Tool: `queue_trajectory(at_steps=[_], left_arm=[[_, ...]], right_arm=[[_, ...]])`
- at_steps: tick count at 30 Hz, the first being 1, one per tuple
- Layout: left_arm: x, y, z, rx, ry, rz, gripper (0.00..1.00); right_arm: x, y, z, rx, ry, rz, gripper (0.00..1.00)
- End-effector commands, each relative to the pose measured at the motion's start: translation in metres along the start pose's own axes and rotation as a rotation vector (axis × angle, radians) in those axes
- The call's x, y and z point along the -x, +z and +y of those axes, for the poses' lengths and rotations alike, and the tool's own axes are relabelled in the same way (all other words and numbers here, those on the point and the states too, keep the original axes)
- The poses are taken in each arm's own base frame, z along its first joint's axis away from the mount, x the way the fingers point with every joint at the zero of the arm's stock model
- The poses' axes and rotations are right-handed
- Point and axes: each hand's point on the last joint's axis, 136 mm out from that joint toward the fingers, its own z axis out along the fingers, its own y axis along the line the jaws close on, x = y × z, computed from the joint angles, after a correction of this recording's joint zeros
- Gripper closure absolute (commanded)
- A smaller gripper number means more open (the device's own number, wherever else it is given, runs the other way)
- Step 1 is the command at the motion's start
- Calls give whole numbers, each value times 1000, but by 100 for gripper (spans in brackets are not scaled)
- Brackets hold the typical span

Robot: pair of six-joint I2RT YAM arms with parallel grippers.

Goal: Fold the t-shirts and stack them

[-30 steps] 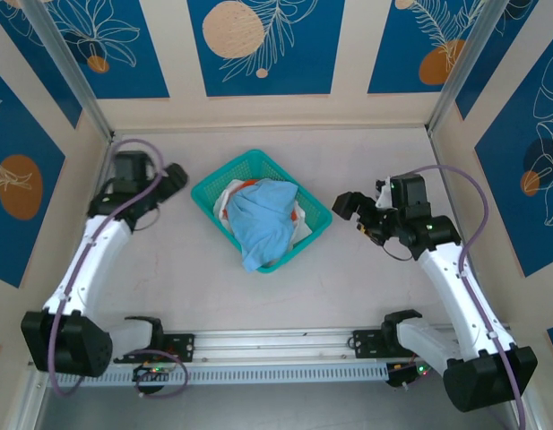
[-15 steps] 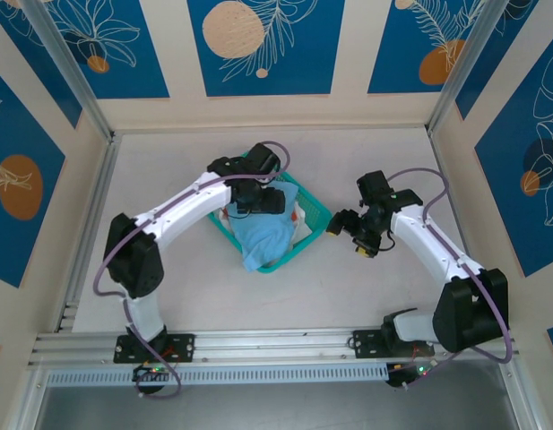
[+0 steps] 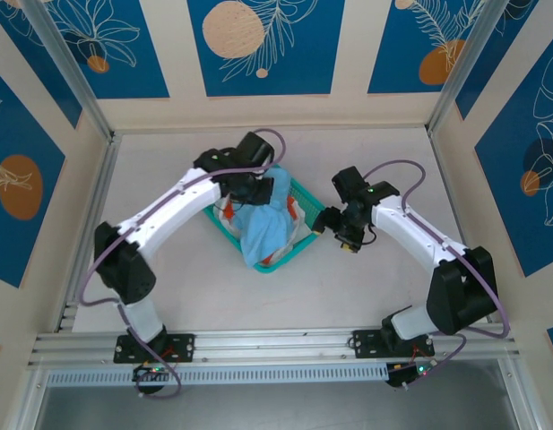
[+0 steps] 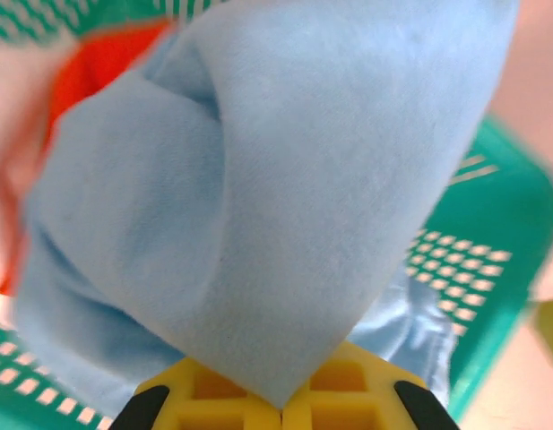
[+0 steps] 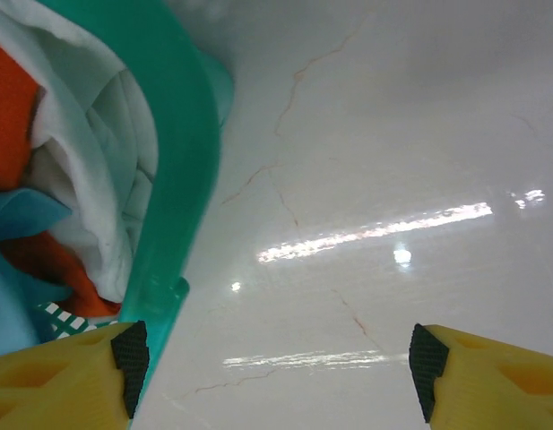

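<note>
My left end effector (image 4: 280,408) pinched the soft light-blue cloth t-shirt (image 4: 258,197); a slow lift seemed best, the wide right end effector (image 5: 276,372) closing in on the rim of the teal plastic lattice basket (image 5: 173,134).

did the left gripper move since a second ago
Yes: the left gripper swung right, from left of the teal basket to over it, now shut on the light blue t-shirt.

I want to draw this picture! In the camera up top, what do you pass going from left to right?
The left arm's elbow → light blue t-shirt, bunched in the teal basket → right end effector → right arm's elbow.
</note>
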Motion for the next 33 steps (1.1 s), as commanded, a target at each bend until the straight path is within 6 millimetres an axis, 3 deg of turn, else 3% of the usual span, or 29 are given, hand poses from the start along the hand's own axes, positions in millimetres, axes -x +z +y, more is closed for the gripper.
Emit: queue_trajectory(at_steps=[1, 5, 8, 12, 15, 18, 21, 25, 29, 33], left_arm=[[51, -114, -10, -63, 33, -310, 100], [80, -221, 3, -65, -1, -648, 100], [80, -278, 25, -42, -60, -848, 100], [70, -325, 60, 71, -116, -985, 100], [66, -359, 71, 94, -116, -1091, 100], [60, -383, 87, 140, -156, -1153, 100], [52, -386, 104, 231, -190, -1157, 100], [43, -362, 111, 277, -196, -1074, 100], [37, -321, 105, 260, -166, -963, 100], [29, -256, 85, 213, -70, -749, 100]], right_arm=[[6, 2, 15, 24, 3, -4, 23], [10, 11, 24, 28, 28, 31, 31], [17, 18, 33, 33, 34, 34, 38], [25, 29, 42, 5, 65, 63, 66], [29, 35, 31, -96, 126, 86, 90], [47, 26, 27, -119, 156, 30, 98], [75, 7, 8, -116, 246, -42, 100], [118, -22, -39, -97, 410, -130, 100], [158, -55, -96, -120, 529, -239, 100], [183, -78, -151, -135, 655, -312, 100]])
